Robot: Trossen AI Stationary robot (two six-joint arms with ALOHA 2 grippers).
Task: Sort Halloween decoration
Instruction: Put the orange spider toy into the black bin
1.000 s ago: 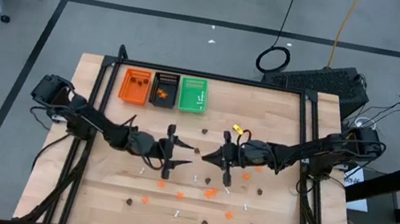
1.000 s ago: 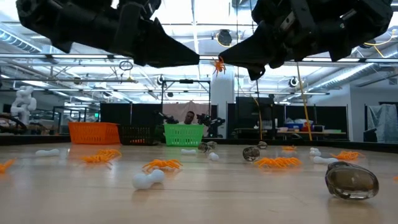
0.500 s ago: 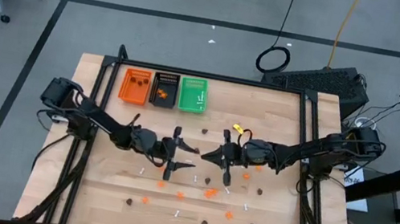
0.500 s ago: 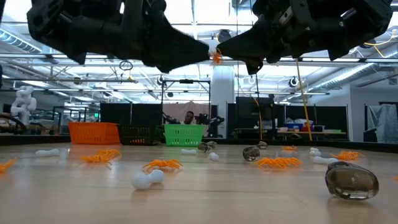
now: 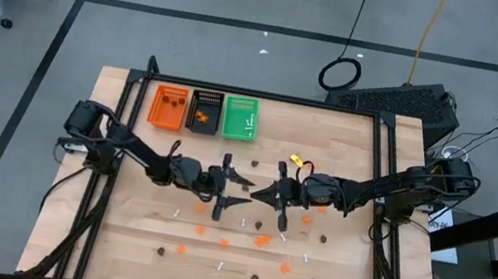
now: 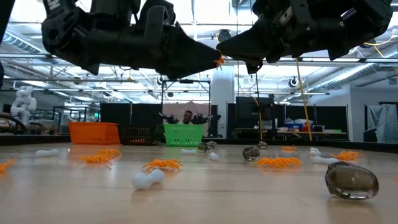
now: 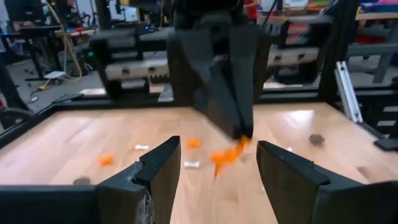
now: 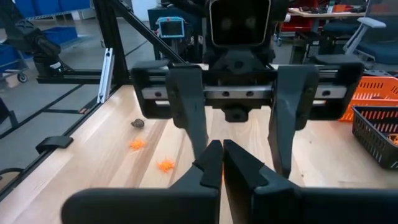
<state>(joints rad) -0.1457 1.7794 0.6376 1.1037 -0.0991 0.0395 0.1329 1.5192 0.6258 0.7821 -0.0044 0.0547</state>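
From above, my left gripper (image 5: 239, 188) and right gripper (image 5: 260, 194) meet tip to tip over the middle of the worktop (image 5: 359, 148). The orange tray (image 5: 169, 107), black tray (image 5: 204, 112) and green tray (image 5: 240, 118) sit along the far edge near its left corner. More trinkets lie loose toward the near edge. Compared with a second ago, my left arm has reached further toward the right one; the right arm has not moved.

From table height, my right claw is pinched together on an orange spider trinket (image 6: 219, 60), held high above the wood. The gap between the two claws that showed earlier is now closed.

Past my left wrist, my left fingers (image 7: 163, 163) stand apart on either side of the spider (image 7: 229, 154), which hangs from the right claw's tip. The risk I see is that only a sliver of the spider is pinched. If I nudge it while closing, or the right claw lets go before the left has it, it drops among the loose pieces.

Past my right wrist, my own fingertips (image 8: 211, 163) are pressed together, and they hide the spider. The left claw faces them, spread wide. If I close off-centre, my fingers may strike each other instead of the trinket.
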